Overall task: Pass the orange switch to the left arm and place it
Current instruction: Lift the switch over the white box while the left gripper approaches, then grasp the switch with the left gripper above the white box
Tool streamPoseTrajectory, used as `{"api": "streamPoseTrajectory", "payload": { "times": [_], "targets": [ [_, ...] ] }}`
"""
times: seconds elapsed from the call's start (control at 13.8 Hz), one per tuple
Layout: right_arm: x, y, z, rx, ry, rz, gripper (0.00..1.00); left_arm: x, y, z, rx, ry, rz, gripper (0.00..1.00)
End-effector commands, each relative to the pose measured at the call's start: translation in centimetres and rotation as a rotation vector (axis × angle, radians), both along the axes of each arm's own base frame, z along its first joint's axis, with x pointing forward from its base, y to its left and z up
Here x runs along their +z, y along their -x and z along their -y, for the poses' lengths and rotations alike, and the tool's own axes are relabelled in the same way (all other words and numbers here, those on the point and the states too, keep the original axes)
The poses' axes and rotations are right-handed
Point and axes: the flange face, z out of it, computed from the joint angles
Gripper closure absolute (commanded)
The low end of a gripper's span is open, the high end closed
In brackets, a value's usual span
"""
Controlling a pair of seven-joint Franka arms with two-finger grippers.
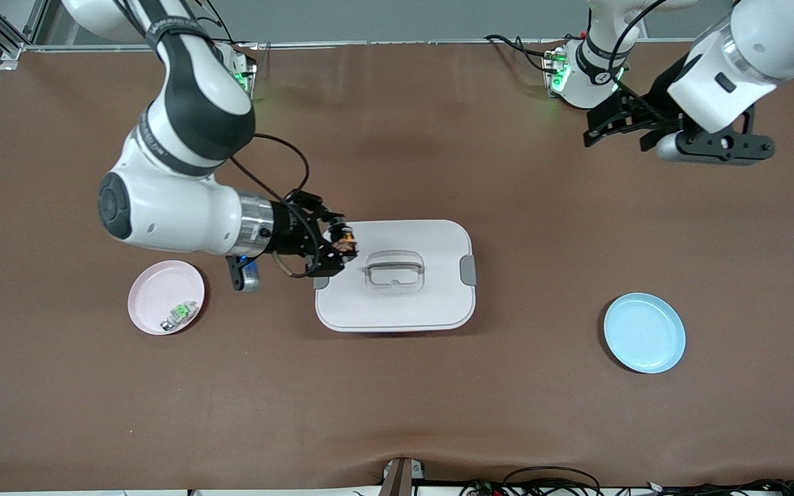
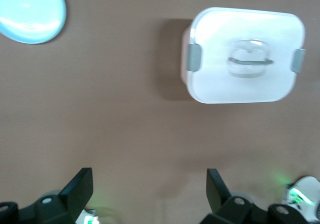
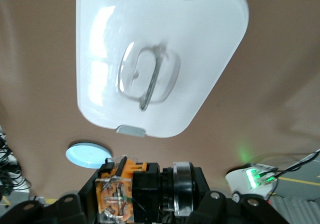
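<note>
From the front view we see the right gripper [image 1: 342, 242] clenched on the orange switch [image 1: 346, 241], held in the air over the edge of the box [image 1: 395, 275] at the right arm's end. The white box sits mid-table with its lid on, grey handle up. A pink plate [image 1: 156, 289] lies on the table toward the right arm's end, carrying a small green part [image 1: 179, 314]. A blue plate [image 1: 644, 333] lies toward the left arm's end, well apart from the box. The left gripper [image 1: 609, 127] waits over bare table near its own base, fingers spread wide and holding nothing.

In the left wrist view we see the two dark fingertips [image 2: 80, 184] standing far apart above the brown table [image 2: 125, 134], with the box [image 2: 245, 53] and the blue plate [image 2: 30, 8] lying farther off.

In the right wrist view we see the switch [image 3: 120, 189], orange and clear plastic on a black body, gripped between the fingers above the box lid [image 3: 160, 58]. The blue plate [image 3: 88, 154] shows small past the box.
</note>
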Motion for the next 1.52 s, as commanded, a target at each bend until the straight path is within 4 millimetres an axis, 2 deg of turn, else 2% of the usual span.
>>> {"api": "streamPoseTrajectory", "payload": {
  "times": [0.0, 0.14, 0.36, 0.58, 0.65, 0.79, 0.87, 0.94, 1.08, 1.23, 1.3, 1.45],
  "targets": [
    [0.0, -0.5, -5.3, -0.091, -0.027, 0.009, 1.0, 0.4, 0.2, 2.5, -0.029, 0.062, 0.012, 0.0],
    [-0.1, -0.1, -7.4, -0.115, -0.042, 0.023, 1.0, -0.2, 0.6, 5.1, -0.062, 0.105, 0.014, 0.0],
    [0.2, 0.3, -8.4, -0.144, -0.046, -0.005, 1.0, -1.1, -0.4, 7.0, -0.058, 0.17, 0.036, 0.0],
    [1.3, 0.2, -8.7, -0.183, -0.07, -0.018, 1.0, -2.2, -1.5, 8.5, -0.041, 0.252, 0.03, 0.0],
    [1.6, 0.5, -9.4, -0.202, -0.091, -0.02, 1.0, -2.7, -1.7, 9.5, -0.043, 0.273, 0.025, 0.0],
    [2.0, 0.8, -10.3, -0.249, -0.118, -0.035, 1.0, -3.6, -2.8, 10.2, -0.019, 0.316, 0.038, 0.0],
    [2.1, 1.2, -10.8, -0.251, -0.124, -0.043, 1.0, -3.9, -3.5, 10.3, -0.017, 0.345, 0.048, 0.12],
    [2.2, 1.3, -11.0, -0.263, -0.131, -0.05, 1.0, -4.4, -4.0, 10.4, -0.031, 0.377, 0.057, 0.18],
    [2.5, 1.6, -11.5, -0.265, -0.135, -0.055, 1.0, -4.3, -4.9, 10.2, -0.024, 0.442, 0.081, 0.16],
    [3.9, 1.9, -12.0, -0.295, -0.16, -0.049, 1.0, -5.1, -5.8, 10.1, -0.013, 0.468, 0.092, 0.15],
    [4.2, 1.8, -12.1, -0.309, -0.17, -0.043, 1.0, -5.3, -6.2, 10.2, -0.003, 0.482, 0.103, 0.11],
    [4.7, 1.9, -12.2, -0.32, -0.181, -0.04, 1.0, -6.1, -7.0, 10.4, 0.006, 0.49, 0.125, 0.1]
  ]
}}
